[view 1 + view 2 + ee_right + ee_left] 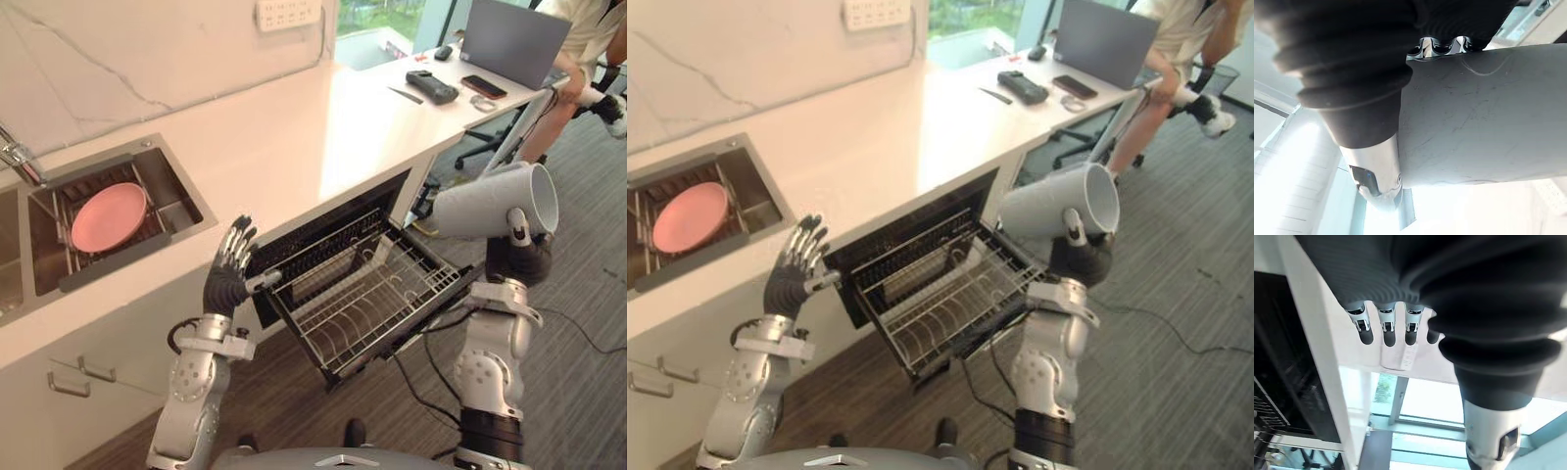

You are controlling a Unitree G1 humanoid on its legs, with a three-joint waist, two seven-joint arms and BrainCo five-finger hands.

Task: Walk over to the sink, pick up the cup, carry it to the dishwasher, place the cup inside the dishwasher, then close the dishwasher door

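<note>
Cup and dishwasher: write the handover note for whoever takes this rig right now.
Right hand: shut on the cup, which is held on its side in the air, above and to the right of the rack.
Left hand: open, empty, raised at the counter front, left of the dishwasher.
Dishwasher: open, rack pulled out, no cup in it.
Done: cup picked up and brought to the dishwasher.
Left: set the cup in the rack, then close the dishwasher.
</note>
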